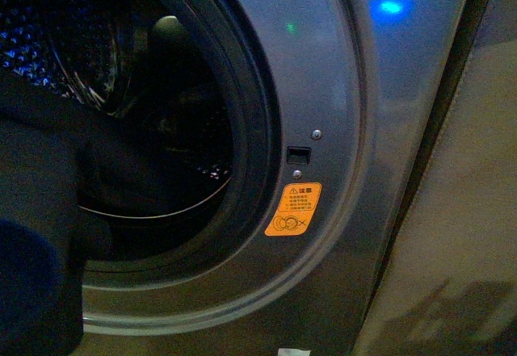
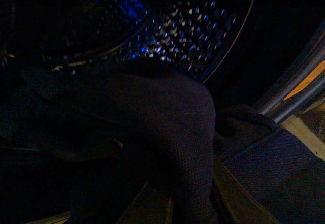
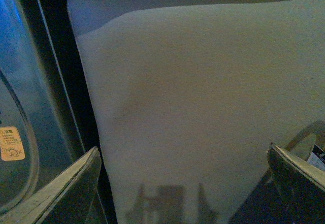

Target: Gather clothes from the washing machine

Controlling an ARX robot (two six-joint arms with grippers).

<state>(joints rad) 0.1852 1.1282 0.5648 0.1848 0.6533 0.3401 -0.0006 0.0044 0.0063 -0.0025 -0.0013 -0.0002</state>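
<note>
Grey metal washer [image 1: 339,90], round porthole open, perforated steel drum [image 2: 198,31] inside. Flat matt beige panel [image 3: 203,107] just right of it. Dark navy knit clothes [image 2: 167,127] hump at the drum's mouth, no clear long axis. Small orange sticker [image 1: 293,208] beside the rim. Empty right claw [image 3: 183,150] spread wide; left claw's state cannot be told

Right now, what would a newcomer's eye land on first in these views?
The orange warning sticker on the grey washing machine, just right of the porthole, with a blue light glowing higher up. In the left wrist view, dark navy clothes bulge in front of the glinting perforated drum.
</note>
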